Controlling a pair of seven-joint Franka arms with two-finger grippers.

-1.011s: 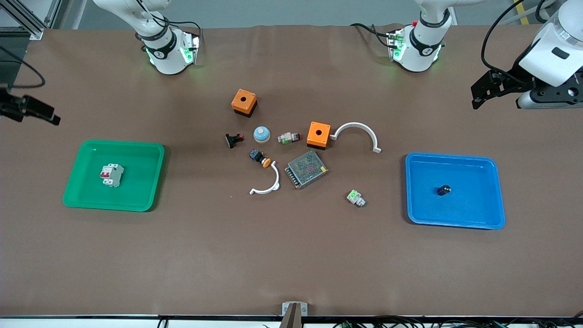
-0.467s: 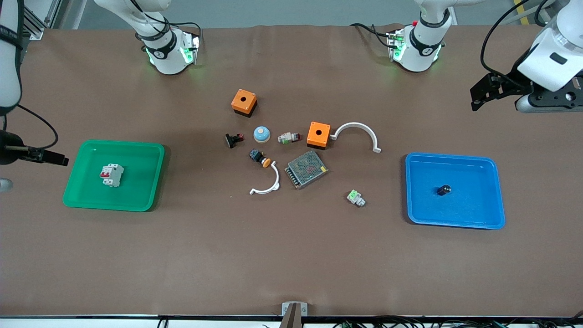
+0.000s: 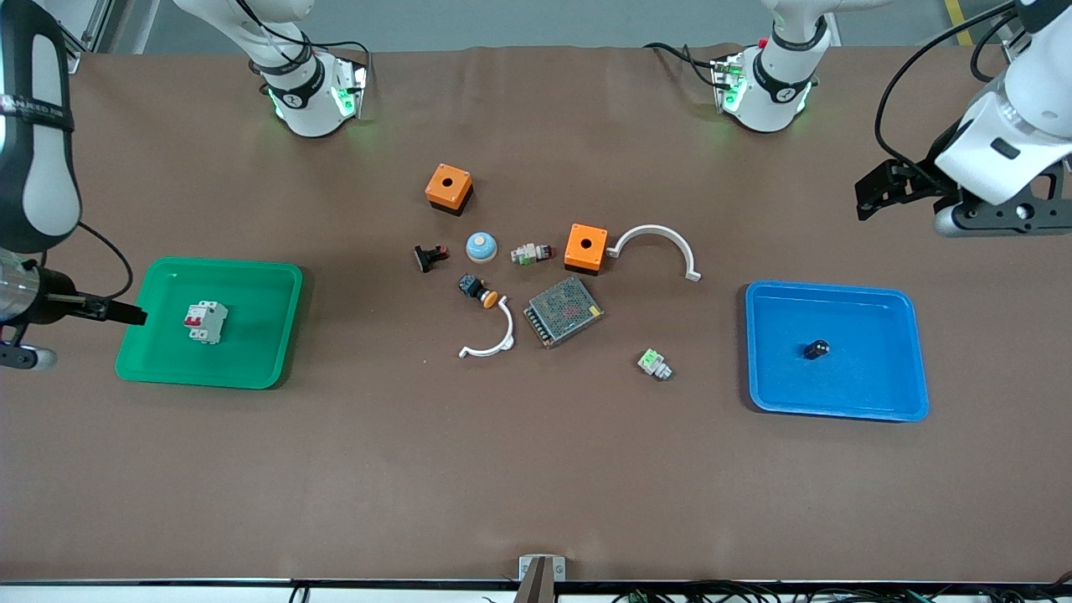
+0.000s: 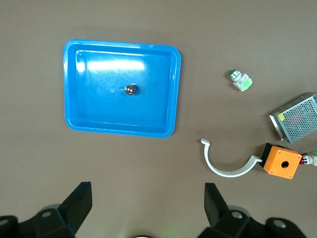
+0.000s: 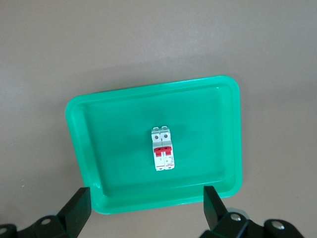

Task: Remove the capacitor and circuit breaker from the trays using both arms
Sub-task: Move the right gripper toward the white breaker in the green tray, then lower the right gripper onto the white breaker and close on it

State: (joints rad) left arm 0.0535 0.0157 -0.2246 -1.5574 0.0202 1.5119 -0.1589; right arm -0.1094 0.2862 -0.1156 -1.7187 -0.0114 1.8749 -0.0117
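Observation:
The breaker [image 3: 205,322], pale grey with red levers, lies in the green tray [image 3: 251,285]; it also shows in the right wrist view [image 5: 163,148]. The capacitor [image 3: 816,349], a black stub, lies in the blue tray [image 3: 879,301]; it also shows in the left wrist view [image 4: 131,89]. My right gripper [image 3: 126,316] is open and empty, up over the green tray's outer edge [image 5: 146,191]. My left gripper [image 3: 871,197] [image 4: 147,188] is open and empty, up over bare table beside the blue tray.
Mid-table clutter: two orange boxes [image 3: 448,188] [image 3: 586,247], two white curved pieces [image 3: 657,247] [image 3: 490,335], a metal mesh unit [image 3: 564,311], a blue dome [image 3: 481,246], green-faced white blocks [image 3: 654,363], a black push-button with orange cap [image 3: 477,291].
My right arm has swung in from the table's end, bringing its gripper to the green tray's edge. My left gripper has shifted slightly toward the blue tray. Breaker and capacitor have not moved.

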